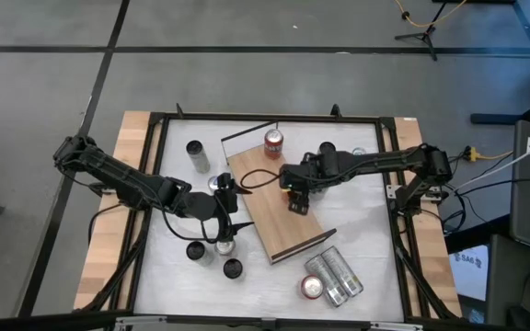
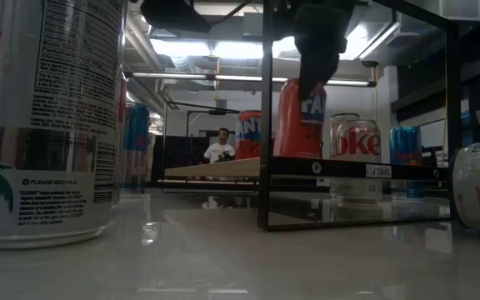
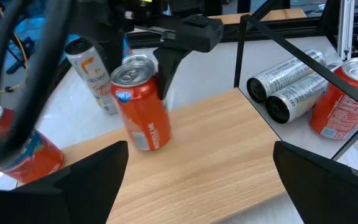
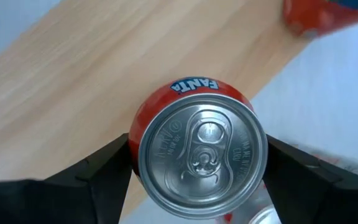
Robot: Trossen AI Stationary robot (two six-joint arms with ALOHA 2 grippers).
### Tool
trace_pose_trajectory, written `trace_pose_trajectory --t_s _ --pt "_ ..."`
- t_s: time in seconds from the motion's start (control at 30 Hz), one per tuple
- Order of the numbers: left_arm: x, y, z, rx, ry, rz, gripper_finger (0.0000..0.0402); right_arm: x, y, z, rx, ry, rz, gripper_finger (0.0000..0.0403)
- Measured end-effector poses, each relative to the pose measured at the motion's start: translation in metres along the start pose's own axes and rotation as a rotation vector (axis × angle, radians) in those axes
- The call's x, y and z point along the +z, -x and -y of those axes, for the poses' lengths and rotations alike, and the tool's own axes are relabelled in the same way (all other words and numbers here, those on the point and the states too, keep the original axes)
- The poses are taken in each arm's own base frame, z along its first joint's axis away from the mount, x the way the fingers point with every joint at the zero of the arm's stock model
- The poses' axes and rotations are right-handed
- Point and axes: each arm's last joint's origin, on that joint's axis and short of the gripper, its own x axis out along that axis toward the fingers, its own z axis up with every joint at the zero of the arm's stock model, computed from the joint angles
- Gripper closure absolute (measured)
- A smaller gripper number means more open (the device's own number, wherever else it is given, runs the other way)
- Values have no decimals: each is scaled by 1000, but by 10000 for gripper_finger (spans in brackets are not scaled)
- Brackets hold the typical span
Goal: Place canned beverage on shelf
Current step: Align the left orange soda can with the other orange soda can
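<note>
Right wrist view: Fanta can [image 4: 202,149] between jaws.

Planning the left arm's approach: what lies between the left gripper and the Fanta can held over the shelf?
Bare shelf board and the right arm's black cable loop; the left wrist view shows the loop between the left gripper and the Fanta can.

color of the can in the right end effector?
Orange can with a silver top, in the right end effector; left wrist view shows it best.
</note>
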Motion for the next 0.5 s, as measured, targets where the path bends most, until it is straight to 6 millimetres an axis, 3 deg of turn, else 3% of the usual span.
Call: trace_pose_trajectory --t_s 0.5 --pt "0 0 0 0 0 0 5 -7 2 -1 95 -106 -110 98"
